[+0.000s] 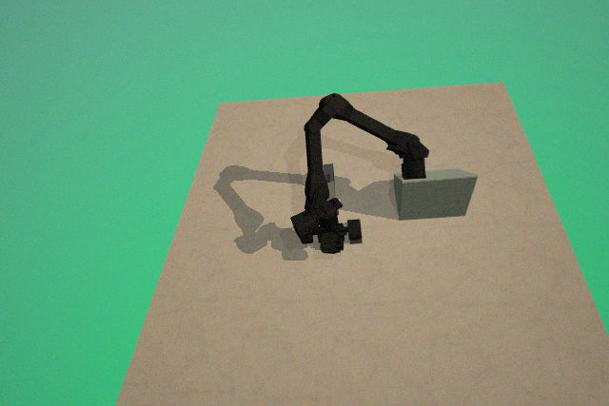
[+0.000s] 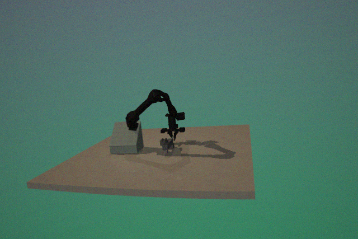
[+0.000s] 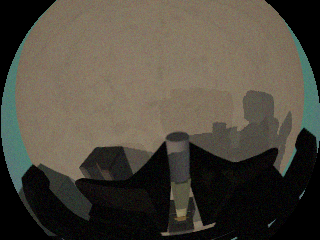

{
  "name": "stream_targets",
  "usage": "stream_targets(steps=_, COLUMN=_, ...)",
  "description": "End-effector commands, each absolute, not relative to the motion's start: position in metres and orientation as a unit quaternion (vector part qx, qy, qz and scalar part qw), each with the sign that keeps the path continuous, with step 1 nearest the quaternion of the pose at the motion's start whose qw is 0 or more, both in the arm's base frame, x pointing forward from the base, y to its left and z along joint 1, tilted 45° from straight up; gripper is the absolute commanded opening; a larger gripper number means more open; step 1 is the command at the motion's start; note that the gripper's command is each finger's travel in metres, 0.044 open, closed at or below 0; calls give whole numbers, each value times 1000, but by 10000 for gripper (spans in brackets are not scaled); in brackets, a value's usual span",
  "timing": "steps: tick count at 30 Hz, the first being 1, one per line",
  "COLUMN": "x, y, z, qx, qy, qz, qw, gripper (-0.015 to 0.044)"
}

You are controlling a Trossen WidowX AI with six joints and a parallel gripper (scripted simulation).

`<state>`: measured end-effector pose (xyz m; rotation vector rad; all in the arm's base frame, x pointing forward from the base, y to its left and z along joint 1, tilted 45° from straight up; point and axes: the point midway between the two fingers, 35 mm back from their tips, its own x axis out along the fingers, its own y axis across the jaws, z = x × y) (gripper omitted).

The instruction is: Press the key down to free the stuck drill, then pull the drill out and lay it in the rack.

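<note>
My gripper is shut on the drill. The drill shows between the fingertips in the wrist view, with a grey cylindrical end and a pale yellow-green part toward the camera. A dark block with a lighter groove, apparently the rack, lies left of the fingers in the wrist view. The gripper largely hides it in the top view. A small grey fixture block stands behind the gripper in the top view and beside and below the fingertips in the exterior view. The key cannot be made out.
The arm's grey pedestal stands on the table, right of the gripper in the top view and left in the exterior view. Arm shadows fall across the table around the work.
</note>
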<state>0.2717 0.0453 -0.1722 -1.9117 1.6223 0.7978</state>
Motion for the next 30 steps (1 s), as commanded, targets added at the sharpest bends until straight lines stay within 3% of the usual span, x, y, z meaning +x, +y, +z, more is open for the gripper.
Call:
stream_targets(steps=1, x=271, y=47, z=-170, qx=-703, qy=595, qz=294, qw=254, gripper=0)
stream_targets(steps=30, x=267, y=48, z=-164, qx=-703, qy=595, qz=294, qw=254, gripper=0)
